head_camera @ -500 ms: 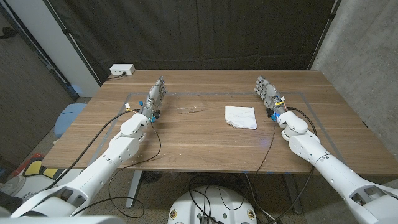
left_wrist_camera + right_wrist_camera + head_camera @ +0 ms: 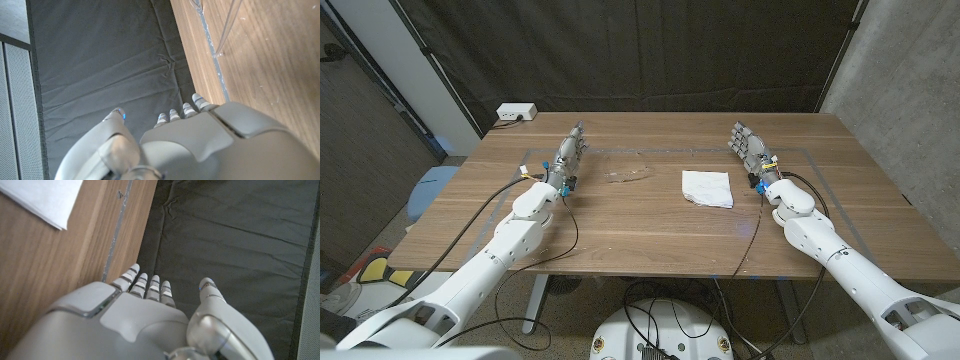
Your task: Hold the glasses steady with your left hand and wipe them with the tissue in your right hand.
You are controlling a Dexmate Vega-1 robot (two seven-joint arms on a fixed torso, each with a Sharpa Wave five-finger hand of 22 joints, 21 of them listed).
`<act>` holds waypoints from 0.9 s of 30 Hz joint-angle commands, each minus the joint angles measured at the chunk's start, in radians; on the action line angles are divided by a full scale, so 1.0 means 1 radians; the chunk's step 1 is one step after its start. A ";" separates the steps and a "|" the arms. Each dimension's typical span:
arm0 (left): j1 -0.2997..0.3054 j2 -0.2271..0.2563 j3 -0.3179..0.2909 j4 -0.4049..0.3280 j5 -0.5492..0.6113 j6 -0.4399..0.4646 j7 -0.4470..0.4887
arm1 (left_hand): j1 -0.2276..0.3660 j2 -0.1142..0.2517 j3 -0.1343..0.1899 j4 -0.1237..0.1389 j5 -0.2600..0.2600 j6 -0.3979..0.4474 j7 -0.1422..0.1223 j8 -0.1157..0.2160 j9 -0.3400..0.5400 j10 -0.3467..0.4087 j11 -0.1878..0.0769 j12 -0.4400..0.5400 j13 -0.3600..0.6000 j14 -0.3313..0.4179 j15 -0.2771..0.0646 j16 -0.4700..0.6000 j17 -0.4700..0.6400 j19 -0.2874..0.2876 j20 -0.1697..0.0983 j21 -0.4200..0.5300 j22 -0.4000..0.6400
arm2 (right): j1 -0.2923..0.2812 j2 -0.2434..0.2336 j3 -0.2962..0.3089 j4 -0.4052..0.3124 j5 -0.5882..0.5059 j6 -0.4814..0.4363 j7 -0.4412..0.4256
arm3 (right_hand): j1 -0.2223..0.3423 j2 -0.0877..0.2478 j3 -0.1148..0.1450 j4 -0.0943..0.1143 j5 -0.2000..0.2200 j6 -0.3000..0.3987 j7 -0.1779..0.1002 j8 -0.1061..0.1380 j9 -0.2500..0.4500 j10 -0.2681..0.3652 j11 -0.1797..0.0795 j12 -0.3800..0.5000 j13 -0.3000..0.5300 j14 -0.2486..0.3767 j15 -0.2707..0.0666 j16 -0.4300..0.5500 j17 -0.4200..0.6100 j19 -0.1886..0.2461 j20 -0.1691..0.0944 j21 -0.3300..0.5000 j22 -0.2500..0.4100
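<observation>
Clear-framed glasses (image 2: 627, 176) lie on the wooden table (image 2: 650, 225) near its middle, faint against the wood; one clear part of them (image 2: 231, 25) crosses the left wrist view. A white folded tissue (image 2: 707, 188) (image 2: 42, 197) lies just right of them. My left hand (image 2: 568, 155) (image 2: 200, 145) is held above the table to the left of the glasses, fingers straight and apart, holding nothing. My right hand (image 2: 749, 146) (image 2: 135, 315) stands to the right of the tissue, fingers extended, holding nothing.
A white power strip (image 2: 516, 112) sits at the table's far left corner. Pale tape lines (image 2: 660, 148) mark a rectangle on the tabletop. A black curtain (image 2: 650, 50) hangs behind the table. Black cables (image 2: 565, 225) trail along both forearms.
</observation>
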 commanded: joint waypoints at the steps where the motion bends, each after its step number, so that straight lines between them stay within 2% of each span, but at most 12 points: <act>1: -0.039 0.103 0.058 -0.044 0.130 0.039 -0.037 | 0.075 -0.027 0.007 -0.059 -0.003 -0.009 0.006 0.006 0.007 -0.008 0.019 -0.004 0.004 -0.063 0.008 -0.012 0.004 -0.036 0.014 -0.023 0.002 | -0.020 -0.005 0.005 -0.019 0.002 0.003 -0.010 | 0.011 0.000 0.007 -0.001 0.004 0.010 -0.003 0.006 0.006 0.010 -0.001 0.005 0.002 0.000 0.010 0.006 0.004 0.005 0.001 0.001 0.005; 3: -0.053 0.126 0.073 -0.058 0.163 0.057 -0.047 | 0.089 -0.032 0.008 -0.070 -0.005 -0.009 0.014 0.005 0.008 -0.012 0.022 -0.006 0.005 -0.071 0.019 -0.011 0.004 -0.045 0.017 -0.029 0.003 | -0.024 -0.005 0.006 -0.022 0.003 0.005 -0.011 | 0.011 -0.001 0.007 -0.001 0.004 0.010 -0.003 0.006 0.006 0.011 -0.001 0.005 0.002 0.001 0.010 0.006 0.004 0.005 0.001 0.001 0.005; 4: -0.058 0.136 0.078 -0.066 0.179 0.065 -0.046 | 0.103 -0.036 0.008 -0.081 -0.007 -0.005 0.018 0.007 0.010 0.005 0.027 0.001 0.007 -0.061 0.034 -0.005 0.006 -0.040 0.031 -0.028 0.005 | -0.027 -0.005 0.006 -0.024 0.003 0.007 -0.011 | 0.011 -0.001 0.007 -0.001 0.004 0.010 -0.003 0.006 0.006 0.011 0.000 0.005 0.002 0.001 0.010 0.005 0.004 0.005 0.001 0.001 0.005; 6: -0.070 0.156 0.089 -0.083 0.213 0.081 -0.046 | 0.133 -0.042 0.010 -0.102 -0.010 0.028 0.038 0.018 0.013 0.027 0.027 0.009 0.010 -0.019 0.055 0.010 0.010 -0.028 0.059 -0.025 0.010 | -0.031 -0.005 0.006 -0.028 0.003 0.008 -0.013 | 0.011 -0.001 0.007 -0.001 0.004 0.011 -0.002 0.006 0.006 0.012 -0.001 0.005 0.002 0.001 0.010 0.006 0.004 0.005 0.002 0.001 0.005; 9: -0.089 0.193 0.109 -0.117 0.286 0.106 -0.039 | 0.159 -0.043 0.011 -0.118 -0.012 0.065 0.061 0.029 0.018 0.077 0.046 0.028 0.018 0.044 0.069 0.034 0.025 -0.015 0.073 -0.019 0.017 | -0.040 -0.006 0.009 -0.035 0.005 0.010 -0.017 | 0.011 -0.001 0.007 -0.001 0.004 0.012 -0.002 0.006 0.006 0.013 -0.001 0.005 0.002 0.001 0.008 0.005 0.004 0.006 0.001 0.002 0.005; 13: -0.113 0.232 0.131 -0.165 0.371 0.147 -0.027 | 0.180 -0.040 0.014 -0.130 -0.013 0.117 0.069 0.046 0.022 0.110 0.055 0.042 0.026 0.082 0.070 0.052 0.042 -0.014 0.082 -0.017 0.023 | -0.051 -0.008 0.013 -0.045 0.006 0.016 -0.024 | 0.011 -0.001 0.007 -0.001 0.004 0.014 0.001 0.007 0.006 0.014 -0.001 0.006 0.002 0.001 0.006 0.005 0.004 0.006 0.002 0.001 0.005; 17: -0.139 0.267 0.152 -0.216 0.461 0.195 -0.022 | 0.225 -0.042 0.022 -0.159 -0.014 0.202 0.051 0.076 0.028 0.139 0.047 0.056 0.039 0.106 0.061 0.067 0.065 -0.016 0.079 -0.015 0.027 | -0.063 -0.009 0.017 -0.055 0.007 0.023 -0.030 | 0.011 -0.002 0.007 -0.001 0.004 0.014 0.001 0.007 0.006 0.015 -0.001 0.006 0.002 0.002 0.006 0.005 0.004 0.006 0.002 0.002 0.005; 22: -0.160 0.308 0.170 -0.284 0.551 0.267 -0.024 | 0.276 -0.036 0.036 -0.188 -0.014 0.257 0.060 0.100 0.036 0.146 0.050 0.062 0.053 0.103 0.069 0.076 0.086 -0.042 0.098 -0.023 0.030 | -0.074 -0.010 0.020 -0.064 0.007 0.027 -0.038 | 0.011 -0.002 0.007 -0.001 0.004 0.015 0.001 0.007 0.006 0.017 -0.001 0.007 0.002 0.002 0.004 0.005 0.004 0.006 0.002 0.001 0.005; 27: -0.179 0.347 0.184 -0.348 0.628 0.335 -0.045 | 0.303 -0.045 0.038 -0.205 -0.015 0.285 0.061 0.114 0.042 0.150 0.058 0.070 0.064 0.103 0.069 0.081 0.101 -0.068 0.108 -0.032 0.033 | -0.080 -0.010 0.022 -0.068 0.007 0.029 -0.041 | 0.012 -0.002 0.007 -0.002 0.004 0.017 0.003 0.007 0.006 0.018 -0.003 0.007 0.002 0.004 0.002 0.005 0.004 0.006 0.001 0.001 0.006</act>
